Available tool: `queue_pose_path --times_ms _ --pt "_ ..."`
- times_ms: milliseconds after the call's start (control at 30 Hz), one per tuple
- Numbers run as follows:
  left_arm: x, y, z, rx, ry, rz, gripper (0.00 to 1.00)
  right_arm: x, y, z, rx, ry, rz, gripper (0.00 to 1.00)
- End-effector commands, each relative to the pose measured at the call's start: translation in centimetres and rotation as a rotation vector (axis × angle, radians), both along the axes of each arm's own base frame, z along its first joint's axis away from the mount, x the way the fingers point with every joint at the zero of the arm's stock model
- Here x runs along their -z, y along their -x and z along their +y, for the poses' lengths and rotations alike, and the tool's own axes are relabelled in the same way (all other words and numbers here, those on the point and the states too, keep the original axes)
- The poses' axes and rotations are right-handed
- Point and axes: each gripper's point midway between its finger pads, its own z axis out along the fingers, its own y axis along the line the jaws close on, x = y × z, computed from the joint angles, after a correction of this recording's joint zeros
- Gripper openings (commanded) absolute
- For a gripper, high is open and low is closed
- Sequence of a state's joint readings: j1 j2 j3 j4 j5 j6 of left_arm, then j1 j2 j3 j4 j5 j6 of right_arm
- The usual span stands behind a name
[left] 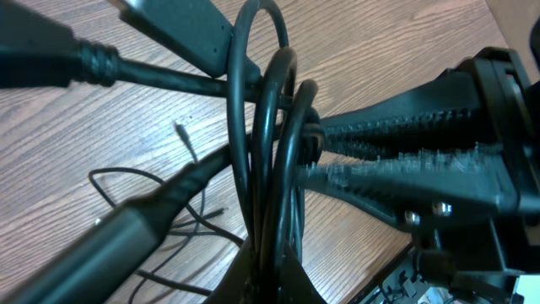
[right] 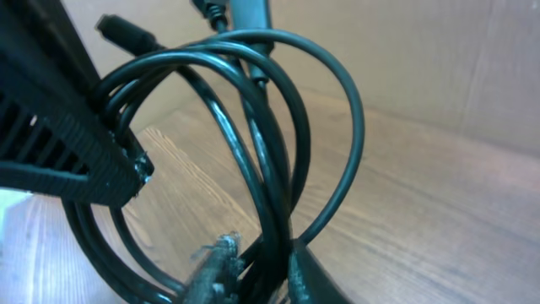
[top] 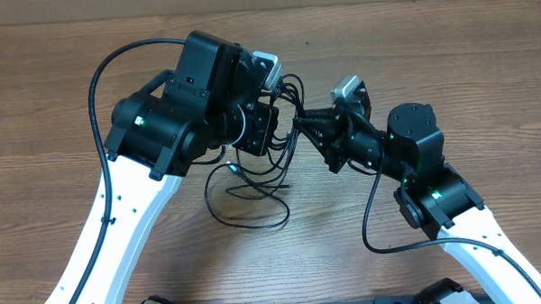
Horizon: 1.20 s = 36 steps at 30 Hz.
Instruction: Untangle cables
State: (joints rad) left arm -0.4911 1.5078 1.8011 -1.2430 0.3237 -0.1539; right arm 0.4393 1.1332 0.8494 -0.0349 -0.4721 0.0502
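Several thin black cables in loops

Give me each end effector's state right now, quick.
Left end effector: closed, pinching the cables.
Right end effector: closing on loops of the same cables.

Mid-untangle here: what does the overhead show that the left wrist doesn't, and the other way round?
Overhead only: the left arm and right arm facing each other, and the full spread of loose loops on the table. Left wrist only: ribbed fingers closing on several strands, and a small plug tip. Both: the right gripper meeting the coiled cables.
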Motion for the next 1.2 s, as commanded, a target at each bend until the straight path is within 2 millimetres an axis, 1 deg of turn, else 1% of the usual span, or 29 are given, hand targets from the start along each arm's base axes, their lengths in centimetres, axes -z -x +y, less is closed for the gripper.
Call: queue_pose_path --times_ms 0,67,167,267,467,533,633,700,800,833,900,1033,1167 --pt "-0.3 0.3 -0.7 0.016 0.031 0.013 0.04 -1.1 -0.1 0.1 -0.004 -0.012 -0.029 0.09" --pt "-0.4 0.2 -0.7 0.013 0.035 0.008 0.04 -1.1 -0.1 0.1 -0.004 -0.012 -0.029 0.04" --pt "-0.4 -0.3 -0.5 -0.022 0.03 0.0 0.04 -1.1 0.0 0.2 -0.015 -0.015 -0.028 0.04" --pt "-0.3 -0.9 0.1 -0.084 0.013 0.0 0.04 -1.2 0.8 0.8 -0.069 -0.027 -0.022 0.04" --pt "-0.4 -2.2 1.0 -0.205 0.007 -0.012 0.04 -1.2 3.2 2.0 -0.221 -0.047 -0.005 0.04" --pt "-0.6 -2.8 1.3 -0.259 0.01 -0.022 0.04 -1.0 4.5 2.4 -0.3 -0.041 -0.007 0.04" --pt "-0.9 -3.7 1.8 -0.348 0.026 -0.025 0.04 -0.5 5.7 2.7 -0.368 -0.04 0.02 0.04" --pt "-1.0 -4.2 2.4 -0.414 0.032 -0.026 0.04 -0.3 6.5 2.8 -0.414 -0.034 0.02 0.04" --pt "-0.9 -4.9 3.6 -0.539 0.028 -0.024 0.04 -0.4 7.2 3.0 -0.451 -0.045 0.026 0.04" --pt "-0.8 -5.1 4.2 -0.6 0.025 -0.019 0.04 -0.5 7.3 3.0 -0.461 -0.05 0.021 0.04" --pt "-0.7 -5.2 5.0 -0.665 0.022 -0.011 0.04 -0.7 7.2 3.0 -0.461 -0.052 0.011 0.04" --pt "-0.3 -5.1 5.9 -0.733 0.002 -0.002 0.04 -1.0 7.1 3.1 -0.46 -0.056 -0.007 0.04" --pt "0.2 -4.8 7.7 -0.865 -0.019 0.02 0.04 -0.8 6.2 2.9 -0.395 -0.06 0.029 0.04"
